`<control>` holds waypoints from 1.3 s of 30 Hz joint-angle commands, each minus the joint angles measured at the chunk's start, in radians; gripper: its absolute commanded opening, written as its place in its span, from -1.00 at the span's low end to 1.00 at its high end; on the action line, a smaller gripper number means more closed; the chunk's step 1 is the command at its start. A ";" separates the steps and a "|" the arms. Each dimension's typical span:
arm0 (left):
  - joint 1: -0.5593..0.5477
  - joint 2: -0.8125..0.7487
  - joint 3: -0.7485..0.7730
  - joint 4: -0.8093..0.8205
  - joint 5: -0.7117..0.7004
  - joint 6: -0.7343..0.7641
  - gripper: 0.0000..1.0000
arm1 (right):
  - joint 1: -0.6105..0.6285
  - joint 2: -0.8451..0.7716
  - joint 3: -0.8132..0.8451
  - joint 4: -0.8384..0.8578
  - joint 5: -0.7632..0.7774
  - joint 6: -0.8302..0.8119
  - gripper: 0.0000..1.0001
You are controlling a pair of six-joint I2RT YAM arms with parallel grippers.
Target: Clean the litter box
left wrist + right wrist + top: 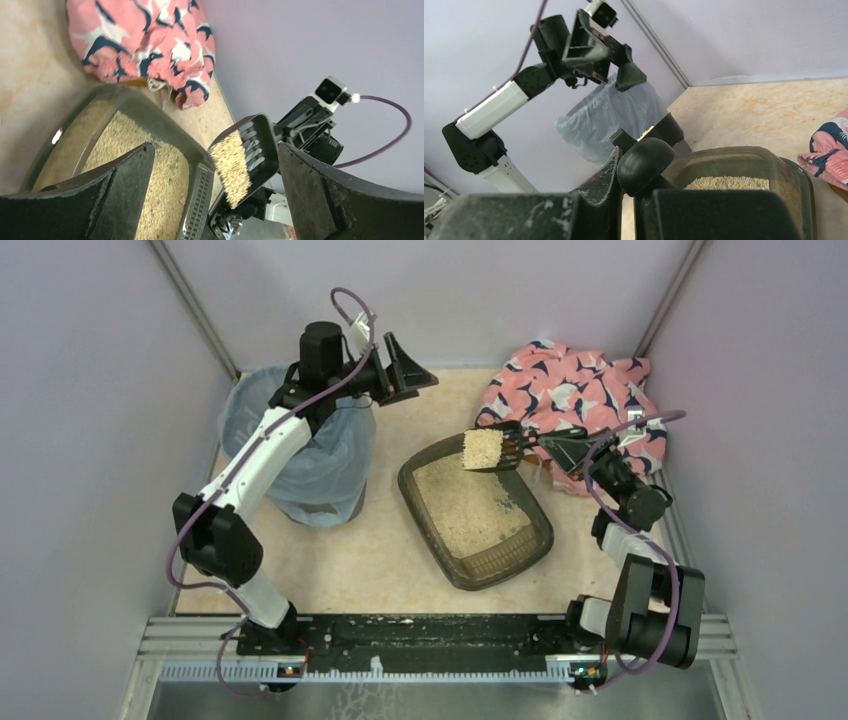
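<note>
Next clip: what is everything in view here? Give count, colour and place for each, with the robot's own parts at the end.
litter box: one, dark brown, middle of the table, lying diagonally
litter: beige grains, spread in the litter box, plus a heap on the scoop
scoop: one, black, slotted, held in the air over the litter box's far end
bin: one, lined with a translucent blue bag, far left of the table
cloth: one, pink with a dark and white pattern, bunched in the far right corner
table: one, beige top
left arm: one, white and black, reaching over the bin, jaws wide open and empty
right arm: one, black, jaws shut on the scoop's handle
</note>
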 commanded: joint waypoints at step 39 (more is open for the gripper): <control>-0.283 0.125 -0.289 0.545 0.235 -0.415 0.67 | 0.005 -0.038 0.041 0.160 0.012 -0.011 -1.00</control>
